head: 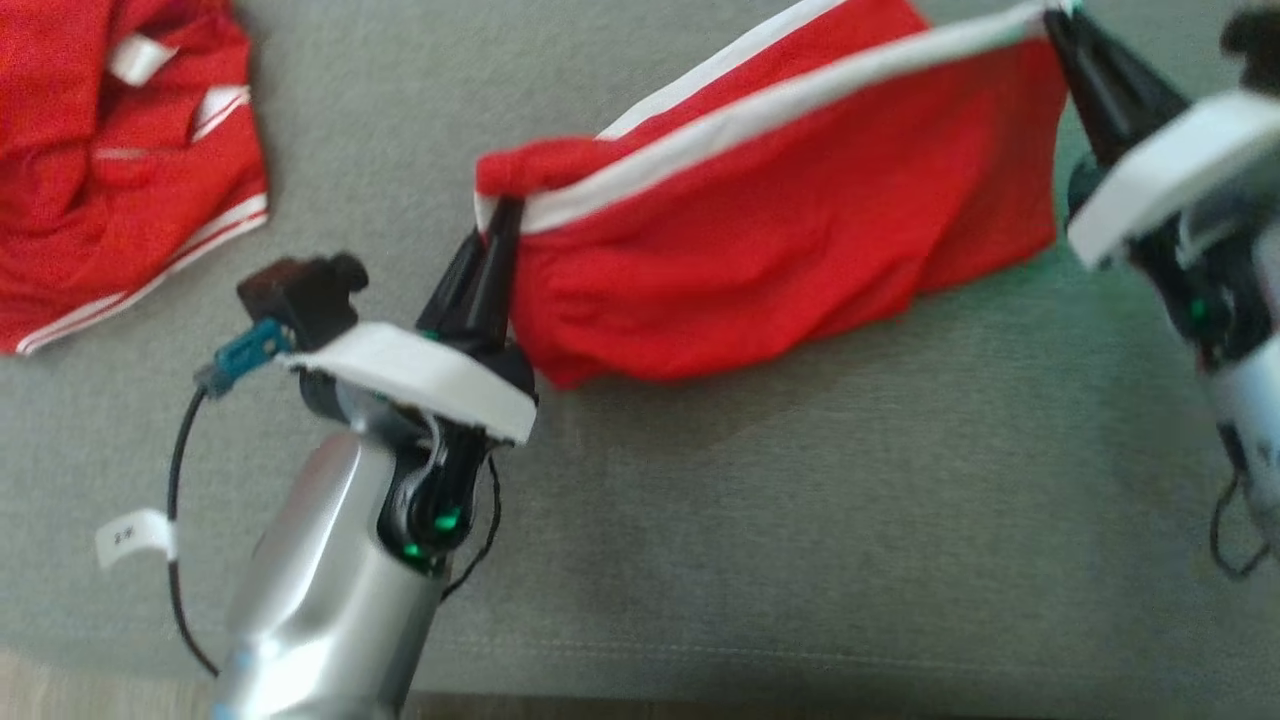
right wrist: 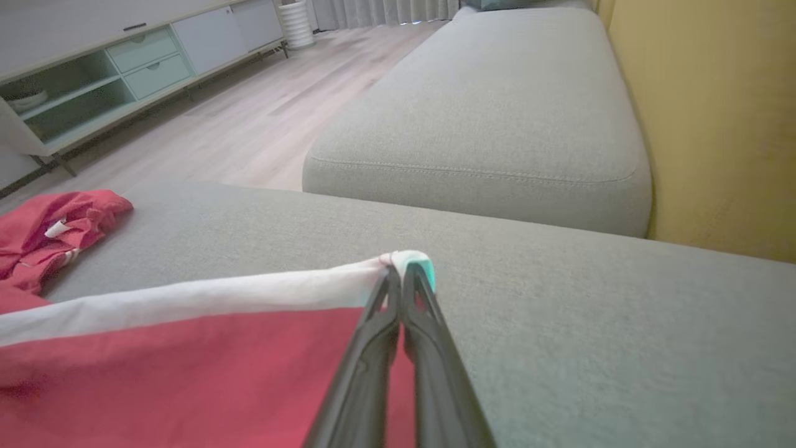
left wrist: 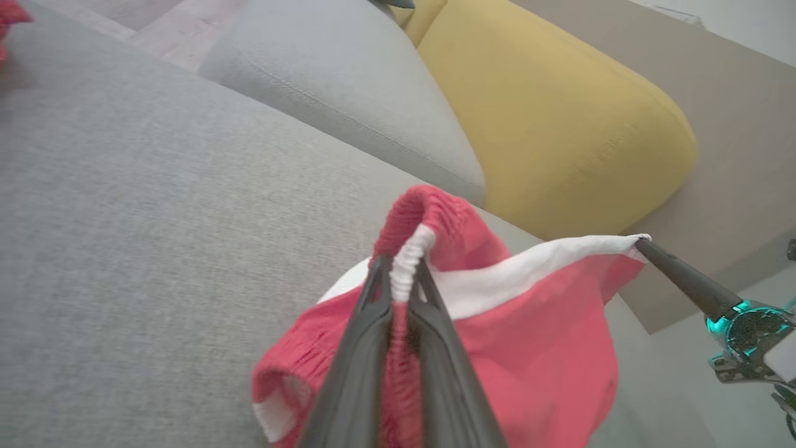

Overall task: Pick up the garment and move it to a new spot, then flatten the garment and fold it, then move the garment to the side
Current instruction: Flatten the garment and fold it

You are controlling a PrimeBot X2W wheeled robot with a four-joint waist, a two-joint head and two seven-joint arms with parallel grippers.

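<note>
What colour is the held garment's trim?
White trim on the red garment; head view shows it best.

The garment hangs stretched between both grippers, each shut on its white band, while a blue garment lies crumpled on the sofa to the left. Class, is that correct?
Not quite: the crumpled garment on the sofa is red with white trim, not blue, as the head view shows. The rest holds.

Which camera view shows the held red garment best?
The head view: it shows the red garment almost whole, stretched between the left gripper and the right gripper. The left wrist view shows its bunched end, the right wrist view one corner with the white band.
</note>
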